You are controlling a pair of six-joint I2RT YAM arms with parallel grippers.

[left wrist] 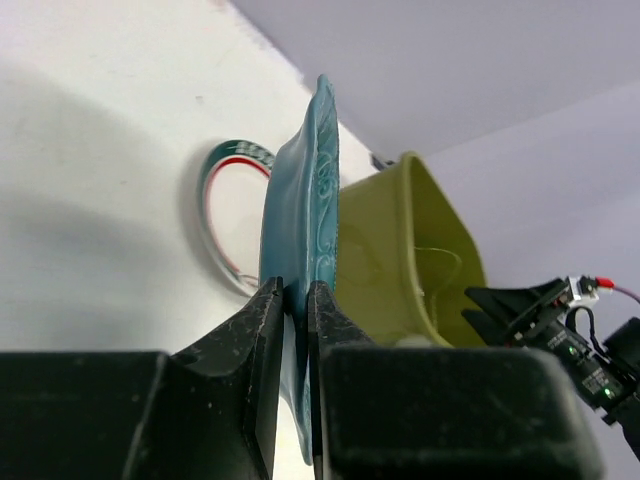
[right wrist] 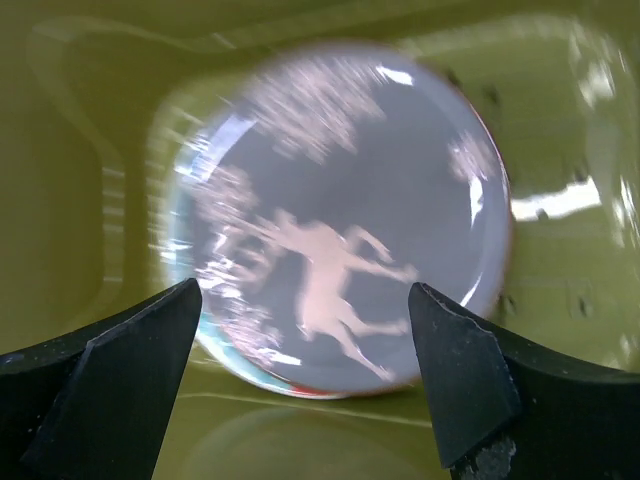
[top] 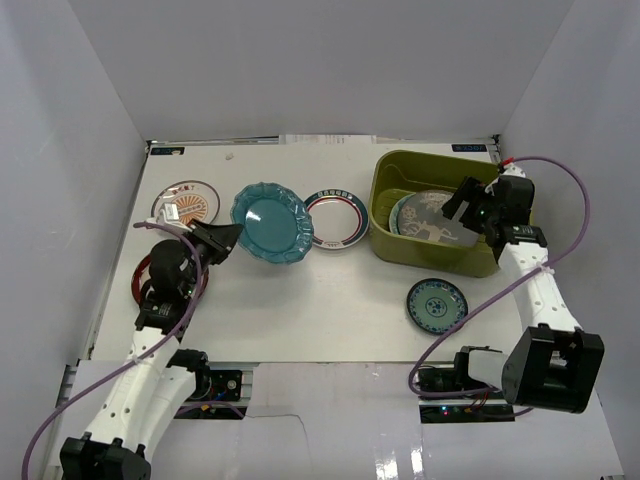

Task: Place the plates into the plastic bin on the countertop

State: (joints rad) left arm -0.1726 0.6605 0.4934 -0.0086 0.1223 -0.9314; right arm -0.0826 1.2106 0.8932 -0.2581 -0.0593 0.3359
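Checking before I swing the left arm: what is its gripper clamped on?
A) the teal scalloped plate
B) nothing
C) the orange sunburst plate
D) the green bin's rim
A: in the left wrist view the left gripper has both fingers pinched on the rim of the teal scalloped plate.

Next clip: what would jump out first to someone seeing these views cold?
First, the teal scalloped round plate, left of centre, pinched by its rim in the shut left gripper. Then the olive-green rectangular plastic bin at the right rear, where a grey deer-patterned plate lies beneath the open right gripper.
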